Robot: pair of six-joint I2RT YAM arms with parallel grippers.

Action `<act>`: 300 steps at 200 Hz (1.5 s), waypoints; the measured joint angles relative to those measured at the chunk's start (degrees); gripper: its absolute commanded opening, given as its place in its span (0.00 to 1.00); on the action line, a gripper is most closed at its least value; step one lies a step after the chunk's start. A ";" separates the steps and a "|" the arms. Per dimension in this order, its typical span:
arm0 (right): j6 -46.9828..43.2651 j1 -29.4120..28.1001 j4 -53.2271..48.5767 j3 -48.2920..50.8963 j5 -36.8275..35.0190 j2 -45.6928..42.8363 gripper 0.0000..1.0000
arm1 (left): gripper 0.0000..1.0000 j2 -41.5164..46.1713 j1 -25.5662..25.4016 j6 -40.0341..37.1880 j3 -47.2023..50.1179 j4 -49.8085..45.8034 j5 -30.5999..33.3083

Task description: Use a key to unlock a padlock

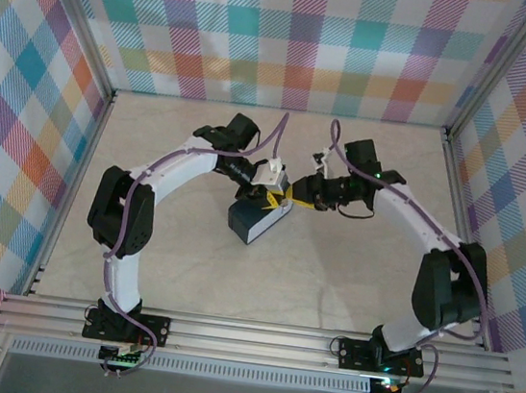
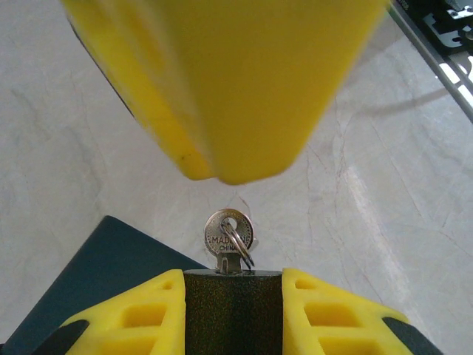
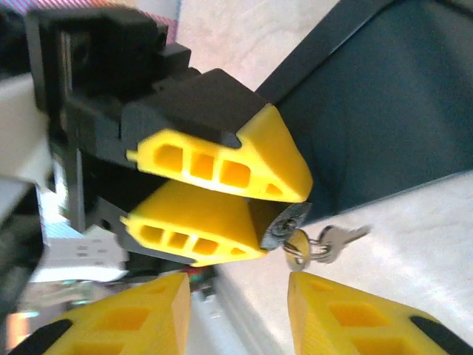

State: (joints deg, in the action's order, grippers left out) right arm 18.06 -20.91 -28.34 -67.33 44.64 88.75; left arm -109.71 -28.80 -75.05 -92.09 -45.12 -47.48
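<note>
Padlock [image 2: 233,319] sat clenched in the left tool [image 2: 233,278], key [image 2: 228,235] in its end; right tool [image 3: 238,282] gaped released, near that key.

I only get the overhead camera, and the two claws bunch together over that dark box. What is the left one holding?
Observer: The left gripper is clamped on a small dark padlock.
Operator: Is the key in it?
Observer: Yes, a key sticks out of the padlock, with its round head showing.
Operator: And is the right claw gripping that key?
Observer: No. The right gripper stands open close to the key, with nothing in its jaws.
</note>
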 measured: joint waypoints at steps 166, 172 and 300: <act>-47.63 -7.96 43.91 25.22 -25.05 -9.77 0.31 | 0.22 -3.39 0.22 -1.29 -5.55 -7.89 -1.11; -48.41 -8.09 43.85 25.22 -25.55 -9.77 0.32 | 0.22 -3.50 0.22 -1.31 -5.57 -7.89 -1.11; -54.36 -11.87 38.27 25.22 -31.67 -13.86 0.31 | 0.22 -3.50 0.48 -2.34 -5.99 -9.84 -1.97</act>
State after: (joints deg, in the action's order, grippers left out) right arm -36.29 -32.77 9.93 -42.11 12.97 74.89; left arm -113.21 -28.32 -77.38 -98.08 -54.96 -49.45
